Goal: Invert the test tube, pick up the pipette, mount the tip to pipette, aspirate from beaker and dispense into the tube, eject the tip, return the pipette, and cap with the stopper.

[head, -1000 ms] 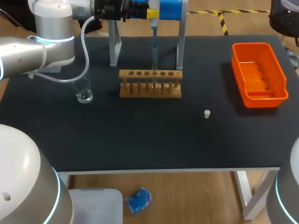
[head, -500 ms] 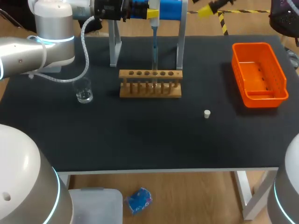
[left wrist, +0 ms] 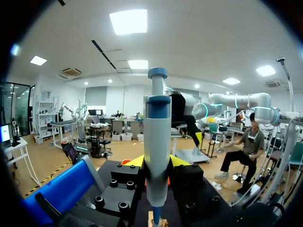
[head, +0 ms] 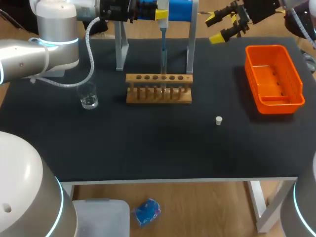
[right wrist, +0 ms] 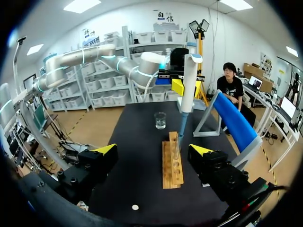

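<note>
Bright and even throughout, lit from rectangular ceiling panels [left wrist: 129, 21] that glare plain white in the left wrist view. Falls from overhead onto the matte black table [head: 148, 148], dull under it, with shadows there too faint to tell. Small glints on the glass beaker [head: 89, 101]; a pale sheen down the pipette [left wrist: 156, 142] body. Wooden test tube rack [head: 158, 99], white stopper [head: 218, 120] and orange bin [head: 274, 74] clear against the dark surface.

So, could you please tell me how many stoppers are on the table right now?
1. The white stopper lies on the black table, in front and to the right of the wooden rack, left of the orange bin. No other shows.
</note>
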`<state>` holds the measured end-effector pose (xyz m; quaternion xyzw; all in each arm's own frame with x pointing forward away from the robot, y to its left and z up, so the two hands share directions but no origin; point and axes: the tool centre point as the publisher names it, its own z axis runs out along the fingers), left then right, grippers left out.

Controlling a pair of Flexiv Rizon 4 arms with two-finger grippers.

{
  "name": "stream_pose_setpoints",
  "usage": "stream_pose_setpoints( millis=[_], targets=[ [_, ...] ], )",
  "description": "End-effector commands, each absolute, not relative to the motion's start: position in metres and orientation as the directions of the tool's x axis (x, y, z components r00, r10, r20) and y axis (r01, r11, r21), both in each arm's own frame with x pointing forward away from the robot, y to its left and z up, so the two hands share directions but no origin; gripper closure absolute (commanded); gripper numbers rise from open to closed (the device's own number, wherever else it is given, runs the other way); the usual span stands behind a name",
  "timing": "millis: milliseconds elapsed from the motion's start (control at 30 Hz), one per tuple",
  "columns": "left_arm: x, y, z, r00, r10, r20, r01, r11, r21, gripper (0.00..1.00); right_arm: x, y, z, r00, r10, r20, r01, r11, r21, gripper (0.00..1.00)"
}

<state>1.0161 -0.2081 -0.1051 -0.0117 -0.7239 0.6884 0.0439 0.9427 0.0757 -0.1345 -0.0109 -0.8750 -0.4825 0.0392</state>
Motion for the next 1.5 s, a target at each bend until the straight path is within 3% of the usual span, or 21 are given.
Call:
stream_pose_setpoints(
  millis=[33, 833, 1500],
  targets=[
    [1.016, -0.208, -0.104, -0.996, 0.075, 0.048, -0.044, 0.055, -0.998, 1.00, 0.940, 0.076, -0.133, -0.997, -0.012, 0.075, 0.057, 0.537, 0.842, 0.00],
    [1.016, -0.208, -0.104, -0.996, 0.075, 0.048, -0.044, 0.055, -0.998, 1.00, 0.957, 0.106, -0.237, -0.993, 0.055, -0.107, -0.050, 0.625, 0.779, 0.00],
    [1.016, -0.208, -0.104, -0.996, 0.075, 0.048, -0.044, 0.055, -0.998, 1.00, 0.992, 0.129, -0.260, -0.994, 0.042, -0.105, -0.054, 0.640, 0.767, 0.00]
  ],
)
